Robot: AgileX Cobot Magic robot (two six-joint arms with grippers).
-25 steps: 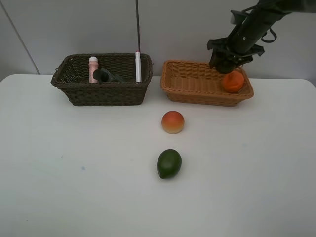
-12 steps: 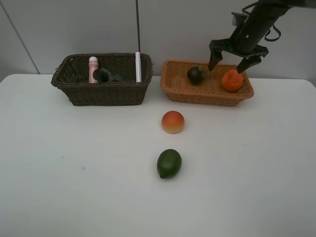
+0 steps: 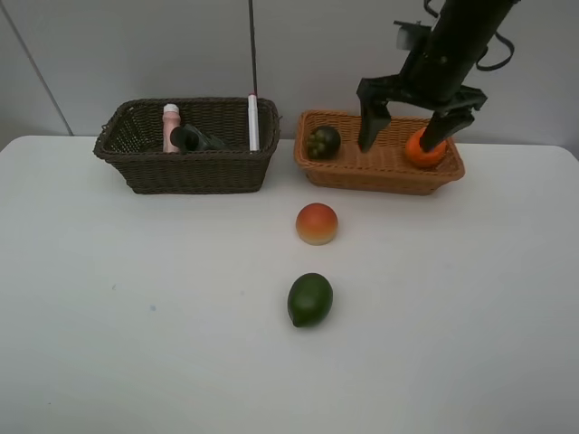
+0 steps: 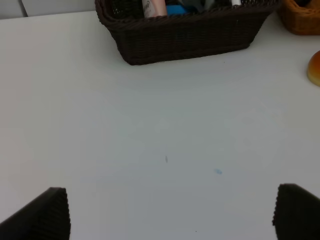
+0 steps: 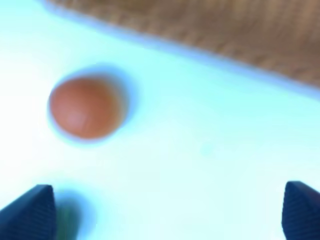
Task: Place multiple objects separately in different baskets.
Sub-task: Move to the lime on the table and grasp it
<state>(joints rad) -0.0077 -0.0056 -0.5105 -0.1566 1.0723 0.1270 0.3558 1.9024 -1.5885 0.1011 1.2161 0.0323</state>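
Note:
The dark brown basket [image 3: 185,167] holds the pink white-capped bottle [image 3: 171,127], the dark green pump bottle [image 3: 194,138] and the white marker [image 3: 253,122]. In the light tan basket [image 3: 380,172] the mangosteen [image 3: 323,142] lies at the left end and the orange [image 3: 425,149] at the right. My right gripper [image 3: 405,131] hangs open over this basket, holding nothing. On the table in front lie the red-yellow fruit [image 3: 317,223] and the green fruit [image 3: 310,299]. My left gripper [image 4: 172,215] is open over bare table, short of the dark basket [image 4: 185,37].
The white table [image 3: 136,316] spreads wide around the two fruits. A thin dark pole [image 3: 251,45] rises behind the dark basket. The blurred right wrist view shows the red-yellow fruit [image 5: 85,107], the green fruit [image 5: 67,220] and the tan basket's wall [image 5: 200,30].
My right gripper opened and let go of the mangosteen, which rolled to the tan basket's left end. The gripper then shifted a little left over the basket.

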